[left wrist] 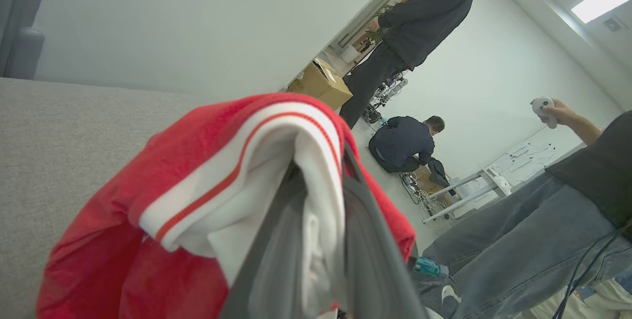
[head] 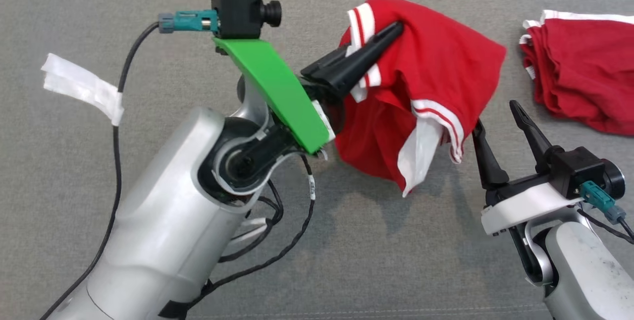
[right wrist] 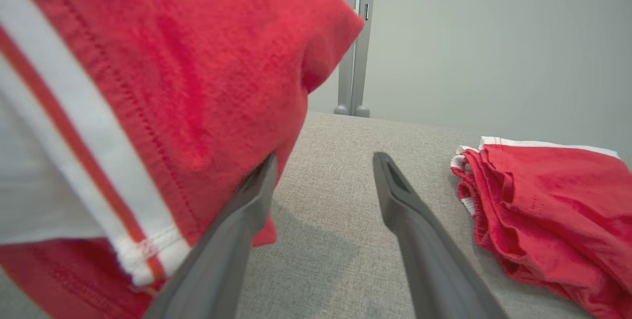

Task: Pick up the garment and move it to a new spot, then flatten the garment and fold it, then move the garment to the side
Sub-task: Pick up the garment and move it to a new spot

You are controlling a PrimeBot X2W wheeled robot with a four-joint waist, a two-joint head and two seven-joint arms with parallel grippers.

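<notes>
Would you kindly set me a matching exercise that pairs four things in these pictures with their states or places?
Things:
1. left pincer
2. right pincer
3. red garment with white striped trim
4. red cloth heap with white edging

States:
A. lying on the grey fabric surface, far right
B. open, holding nothing
C. hanging in the air
D. shut on cloth

Pairs: 1-D, 2-B, 3-C, 4-A

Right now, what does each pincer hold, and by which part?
The left pincer holds the red garment by its white striped band. The right pincer is open and holds nothing.
</notes>
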